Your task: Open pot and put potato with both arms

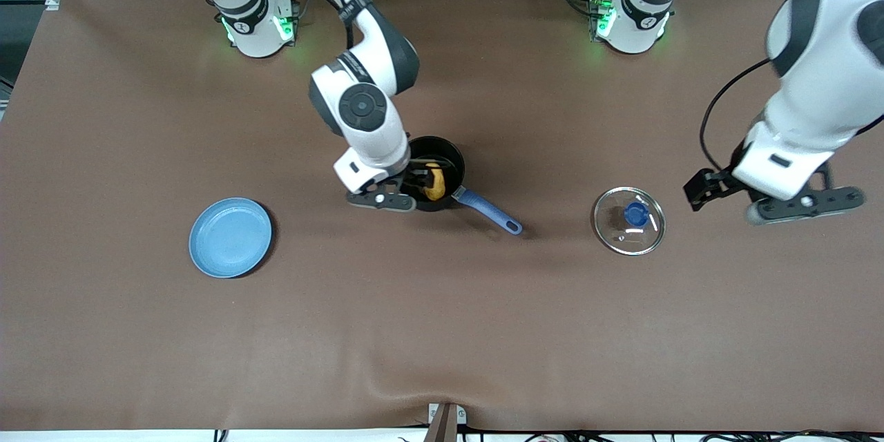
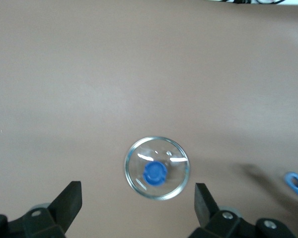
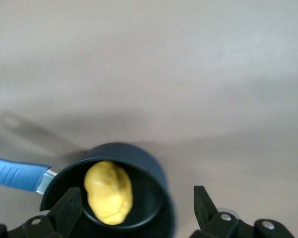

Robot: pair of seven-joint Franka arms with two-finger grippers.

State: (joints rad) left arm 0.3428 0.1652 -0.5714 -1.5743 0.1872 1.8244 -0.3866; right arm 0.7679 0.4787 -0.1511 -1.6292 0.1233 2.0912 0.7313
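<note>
A brown table seen from above, with the pot [image 1: 435, 173], a small black saucepan, just left of the frame's centre, its blue handle [image 1: 487, 210] slanting toward the lower right. The potato [image 1: 434, 181], small, oval and yellow-orange, lies inside it; the right wrist view shows it resting on the pot's floor, apart from any finger. The right gripper [image 3: 136, 210] hangs directly over the pot with its fingers spread wide and nothing between them. The potato looks firm, smooth and light, likely to roll, and would best be pinched across its narrow middle. In the centre-right of the frame the round glass lid [image 1: 629, 220] lies flat on the table, blue knob [image 1: 636, 215] up, well apart from the pot; being glass it is probably fragile and slippery, so the knob is the place to grip. The left gripper [image 2: 138, 203] hovers above the table near the lid at the right edge, fingers wide apart and empty. A blue plate [image 1: 230, 237] sits at lower left and appears to hold nothing, though its surface is hard to read.
</note>
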